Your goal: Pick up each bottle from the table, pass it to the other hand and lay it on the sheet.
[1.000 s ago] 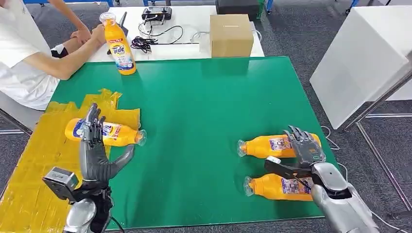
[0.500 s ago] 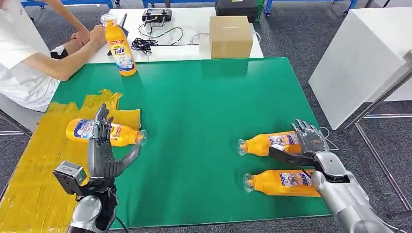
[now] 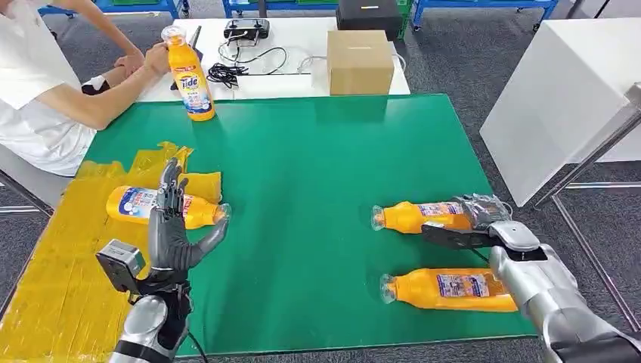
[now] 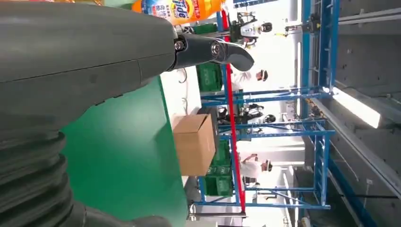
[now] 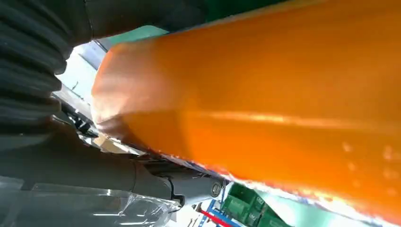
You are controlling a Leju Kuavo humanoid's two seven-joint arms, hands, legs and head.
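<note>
Over far bottle (image 3: 423, 215), right hand (image 3: 476, 215) has closed; left hand (image 3: 172, 234) still raised.

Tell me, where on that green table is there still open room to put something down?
The widest bare stretch is the middle of the green mat, between the bottle on the yellow sheet and the two lying bottles. The far right corner near the cardboard box is also free. It is crowded where the right hand wraps one bottle.
</note>
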